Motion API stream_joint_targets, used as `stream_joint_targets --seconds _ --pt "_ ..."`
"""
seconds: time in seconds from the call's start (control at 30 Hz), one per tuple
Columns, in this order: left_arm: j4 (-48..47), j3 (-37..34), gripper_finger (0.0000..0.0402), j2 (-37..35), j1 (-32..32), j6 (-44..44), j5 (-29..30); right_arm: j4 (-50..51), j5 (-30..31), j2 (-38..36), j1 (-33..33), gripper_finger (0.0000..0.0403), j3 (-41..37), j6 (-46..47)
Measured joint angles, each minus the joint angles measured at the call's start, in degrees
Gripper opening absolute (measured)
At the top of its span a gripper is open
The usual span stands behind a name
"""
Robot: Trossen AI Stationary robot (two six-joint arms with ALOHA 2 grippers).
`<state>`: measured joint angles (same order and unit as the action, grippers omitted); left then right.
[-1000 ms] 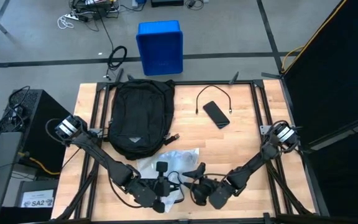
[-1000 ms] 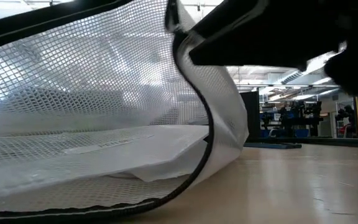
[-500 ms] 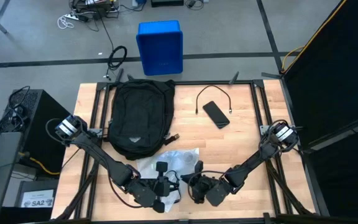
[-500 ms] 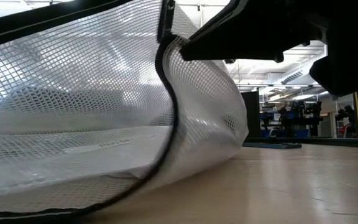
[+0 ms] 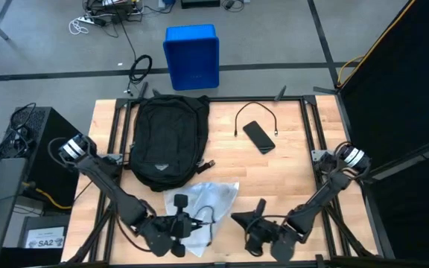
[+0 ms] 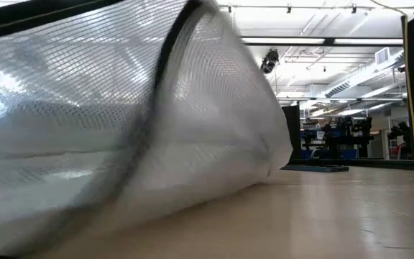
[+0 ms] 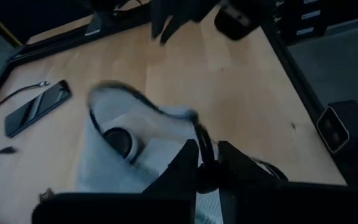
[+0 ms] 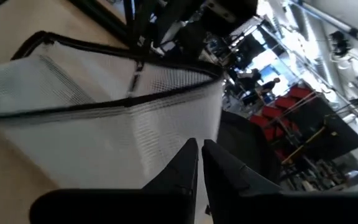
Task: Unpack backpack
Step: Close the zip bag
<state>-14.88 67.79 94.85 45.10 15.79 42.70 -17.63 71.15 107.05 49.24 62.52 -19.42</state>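
Judging from the mesh pouch point(image 5: 202, 205) pinched at its black edge in the closed left pincer point(image 5: 185, 223), a low, slow carry is advised, since the closed, empty right pincer point(image 5: 246, 221) sits beside it, the backpack point(image 5: 167, 140) lies behind, and the worktop point(image 5: 289, 171) edge is near.

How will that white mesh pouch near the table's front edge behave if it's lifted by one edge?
The mesh pouch probably flops: in the low view its wall bulges and folds. It looks light for its size, thin see-through netting. Something round shows inside in the left wrist view, so it may sag there. The left gripper is shut on its edge.
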Motion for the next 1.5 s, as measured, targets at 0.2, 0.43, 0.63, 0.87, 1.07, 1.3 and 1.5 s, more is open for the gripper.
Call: stream_joint_targets --seconds 0.2,0.43,0.63,0.87,1.07,1.3,1.5 --pt "-1.7 0.0 0.0 -1.2 1.8 1.2 2.9 -0.3 -1.5 -0.6 0.9 0.0 0.0 1.7" --pt "-1.6 2.4 0.0 -1.2 1.5 -1.9 3.1 -3.9 -18.7 0.3 -3.5 0.0042 0.0 2.8" --pt "-4.1 8.1 0.0 -1.2 1.4 -6.7 3.2 -6.1 -19.3 0.3 -5.8 0.0166 0.0 2.1" --pt "-7.2 13.4 0.0 -1.2 -0.2 -10.7 4.1 -9.6 -25.7 0.6 -9.2 0.0317 0.0 5.3" --pt "-10.2 17.3 0.0 -1.2 -2.8 -14.1 4.0 -15.0 -29.0 0.6 -10.5 0.036 0.0 5.3" --pt "-14.5 20.6 0.0 -1.2 -5.4 -14.6 3.0 -18.9 -29.0 0.6 -11.1 0.0343 0.0 2.4" --pt "-14.4 21.7 0.0 -1.2 -6.5 -15.7 0.6 -19.0 -28.6 0.6 -13.4 0.0324 0.0 2.4"
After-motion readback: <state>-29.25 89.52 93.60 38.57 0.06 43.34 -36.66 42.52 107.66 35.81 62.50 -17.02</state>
